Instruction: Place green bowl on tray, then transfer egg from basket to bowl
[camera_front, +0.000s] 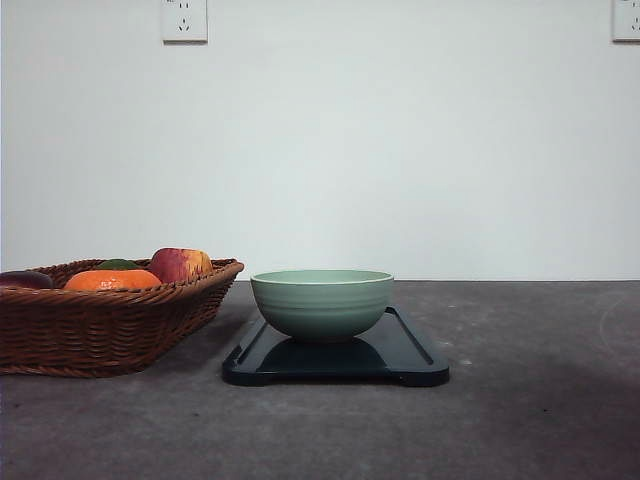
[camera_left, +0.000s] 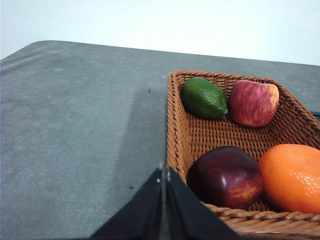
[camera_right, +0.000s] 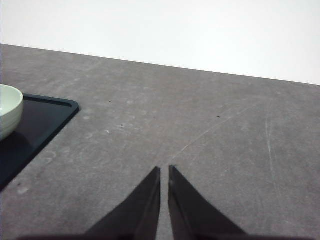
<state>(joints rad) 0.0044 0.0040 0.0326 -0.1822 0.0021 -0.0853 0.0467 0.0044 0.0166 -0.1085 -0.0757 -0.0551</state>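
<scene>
Green bowl (camera_front: 321, 303) already standing on the tray (camera_front: 415, 360), near its middle, empty as far as visible. Basket (camera_front: 100, 325) just left of the tray, holding a lime (camera_left: 203, 98), a red apple (camera_left: 253, 102), a dark plum-red fruit (camera_left: 225, 177) and an orange (camera_left: 290, 177); no egg visible among them, perhaps hidden. Left gripper (camera_left: 163, 179) closed, empty, hovering at the basket's near rim, contents lying ahead and to its inner side. Right gripper (camera_right: 164, 176) also closed, empty, over bare table (camera_right: 200, 130), tray off to its inner side. Left arm clearly nearer the basket, so likely the one for the pick.
</scene>
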